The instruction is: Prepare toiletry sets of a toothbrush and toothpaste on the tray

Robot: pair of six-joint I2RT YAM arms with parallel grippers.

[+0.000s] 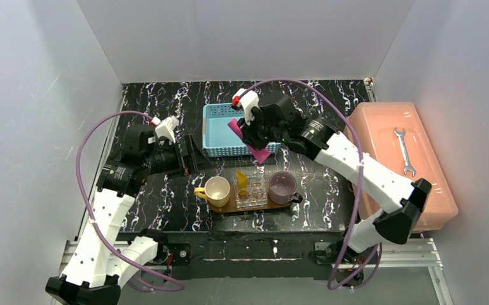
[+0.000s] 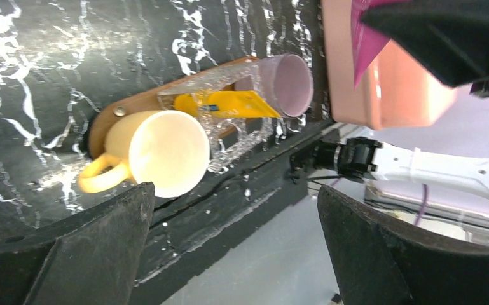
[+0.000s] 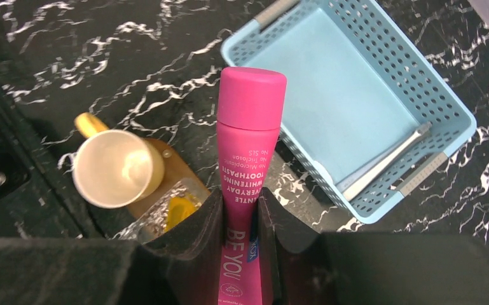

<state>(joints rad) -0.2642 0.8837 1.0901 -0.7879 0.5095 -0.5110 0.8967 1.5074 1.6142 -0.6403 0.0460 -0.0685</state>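
Toothpaste first: the magenta tube (image 3: 249,146) is pinched in my right pincer (image 3: 240,203), both fingers pressed against its flat sides, cap end pointing away from the wrist. From the top camera I see it held in the air over the near edge of the light-blue basket (image 1: 211,111), just behind the tray (image 1: 254,208). The tube touches neither of them.

The tray lies on the black marbled bench (image 1: 165,203) between my 2 arms and carries 3 vessels in a row: a cream mug (image 1: 217,190) on the left, a clear glass (image 1: 251,190) in the middle and a purple cup (image 1: 282,186) on the right. The yellow tube (image 1: 241,182) stands tilted in the clear glass. Both the cream mug and the purple cup look bare inside.

In the right wrist view 1 pale toothbrush (image 3: 385,162) lies slanted on the basket floor near a corner. I cannot tell whether a second lies beside it.

My left pincer (image 2: 235,254) is spread wide and grips nothing. It hangs high over the bench to the left of the tray, its camera looking across at the cream mug.

To the right, well apart from the tray, sits the salmon-pink box (image 1: 388,136) with a wrench (image 1: 405,151) lying on its lid
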